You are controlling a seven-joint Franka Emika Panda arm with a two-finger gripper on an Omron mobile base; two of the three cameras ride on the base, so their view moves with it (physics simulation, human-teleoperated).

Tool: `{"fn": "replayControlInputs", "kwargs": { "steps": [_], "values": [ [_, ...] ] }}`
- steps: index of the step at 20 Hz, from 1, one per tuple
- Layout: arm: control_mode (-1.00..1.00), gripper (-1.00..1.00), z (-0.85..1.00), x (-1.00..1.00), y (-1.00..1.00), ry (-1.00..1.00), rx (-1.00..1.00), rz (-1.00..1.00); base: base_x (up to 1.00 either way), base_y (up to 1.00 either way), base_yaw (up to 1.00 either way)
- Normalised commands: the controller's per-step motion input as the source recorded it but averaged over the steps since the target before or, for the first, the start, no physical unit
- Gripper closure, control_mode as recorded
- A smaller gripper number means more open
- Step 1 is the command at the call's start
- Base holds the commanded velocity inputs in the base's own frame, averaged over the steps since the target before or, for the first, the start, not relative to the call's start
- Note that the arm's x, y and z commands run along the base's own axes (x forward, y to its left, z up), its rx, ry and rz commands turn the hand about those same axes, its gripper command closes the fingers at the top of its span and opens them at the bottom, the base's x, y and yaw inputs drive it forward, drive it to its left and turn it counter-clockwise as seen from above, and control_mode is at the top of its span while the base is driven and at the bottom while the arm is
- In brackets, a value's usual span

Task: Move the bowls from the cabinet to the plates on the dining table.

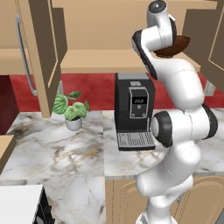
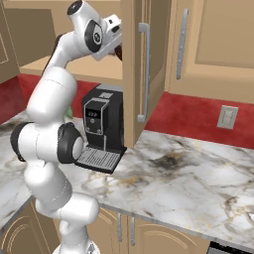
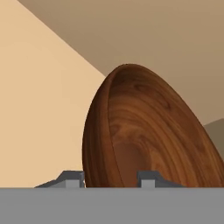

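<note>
**A:** You asked where the bowl is. In the hand view the reddish-brown bowl [image 3: 148,135] fills the middle, its rim passing between the two finger tips [image 3: 70,178], one outside the wall and one inside the hollow. The gripper [image 3: 111,180] looks still open around that rim, though the view is cut off at the bottom, so take that with some care.

**B:** And from the base?

**A:** In the left base view you can see the bowl [image 1: 177,45] on the cabinet [image 1: 100,59] shelf, near its right end, just behind the arm's upper joint. The cabinet doors stand open on both sides.

**B:** What lies under it?

**A:** The marble counter [image 1: 65,153]. A black coffee machine [image 1: 134,109] stands at its back edge below the shelf, with a small potted plant [image 1: 71,109] beside it to the left. In the right base view your gripper [image 2: 116,37] is tucked behind the open door [image 2: 141,64], and a wall outlet [image 2: 227,117] sits on the red backsplash.
</note>
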Motion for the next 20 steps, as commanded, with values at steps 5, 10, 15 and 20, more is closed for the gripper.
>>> {"fn": "replayControlInputs", "kwargs": {
  "steps": [5,10,15,20],
  "values": [
    [-1.00,1.00,0.00,-0.41,0.32,-0.02,0.00,0.00,0.00,0.00,0.00],
    [-1.00,1.00,0.00,-0.52,0.51,-0.06,0.00,0.01,0.00,0.00,0.00],
    [-1.00,1.00,0.01,-0.58,0.56,-0.07,0.00,0.01,0.00,0.00,0.00],
    [-1.00,1.00,0.16,-0.72,0.30,-0.05,0.00,0.00,0.00,0.00,0.00]
  ]
}}
